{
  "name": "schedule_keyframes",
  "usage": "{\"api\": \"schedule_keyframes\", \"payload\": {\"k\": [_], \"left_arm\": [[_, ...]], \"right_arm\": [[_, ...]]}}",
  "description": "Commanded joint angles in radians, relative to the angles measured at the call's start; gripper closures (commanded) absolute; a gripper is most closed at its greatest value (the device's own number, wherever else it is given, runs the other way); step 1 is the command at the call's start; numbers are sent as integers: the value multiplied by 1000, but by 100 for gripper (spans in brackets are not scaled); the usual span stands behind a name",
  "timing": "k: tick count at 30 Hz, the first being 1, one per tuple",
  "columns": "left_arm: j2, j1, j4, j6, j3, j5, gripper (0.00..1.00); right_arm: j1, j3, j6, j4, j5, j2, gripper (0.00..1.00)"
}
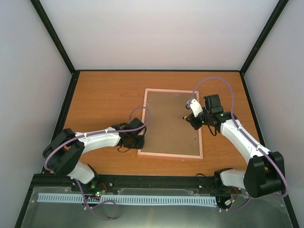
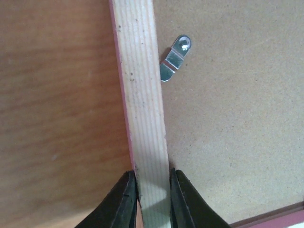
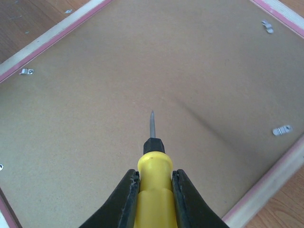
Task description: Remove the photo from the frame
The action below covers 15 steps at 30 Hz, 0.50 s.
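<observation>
**A:** What's the room like?

**B:** Pale walls (image 1: 156, 33) on three sides, black corner posts (image 1: 53, 35), and an orange-brown wooden surface (image 1: 104, 95).

**A:** And from the left?

**B:** The left end effector (image 2: 153, 183) clamps the frame (image 1: 172, 154) by its left rail, near the near corner. That one pink-edged frame lies face down mid-surface, with one brown backing board (image 1: 171, 121) facing up.

**A:** Clips?

**B:** I count three metal clips (image 3: 282, 129) clearly. The right end effector (image 3: 155, 175) is closed on one yellow-handled screwdriver (image 3: 154, 199), its tip over the board. I cannot tell whether it touches.
</observation>
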State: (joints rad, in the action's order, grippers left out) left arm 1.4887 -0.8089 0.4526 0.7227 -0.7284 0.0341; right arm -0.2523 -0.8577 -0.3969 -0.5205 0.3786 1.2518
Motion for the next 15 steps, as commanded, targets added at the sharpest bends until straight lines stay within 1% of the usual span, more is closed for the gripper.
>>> {"api": "schedule_keyframes", "payload": {"k": [1, 6, 10, 15], "left_arm": [[37, 25, -85, -201, -39, -21, 99], [59, 49, -114, -216, -53, -8, 99], [42, 52, -144, -185, -35, 10, 99], [18, 53, -207, -143, 18, 22, 99]], "right_arm": [[7, -24, -2, 3, 24, 10, 97], [6, -35, 7, -4, 66, 15, 97], [-1, -85, 19, -43, 147, 55, 97], [-88, -174, 19, -88, 159, 156, 97]]}}
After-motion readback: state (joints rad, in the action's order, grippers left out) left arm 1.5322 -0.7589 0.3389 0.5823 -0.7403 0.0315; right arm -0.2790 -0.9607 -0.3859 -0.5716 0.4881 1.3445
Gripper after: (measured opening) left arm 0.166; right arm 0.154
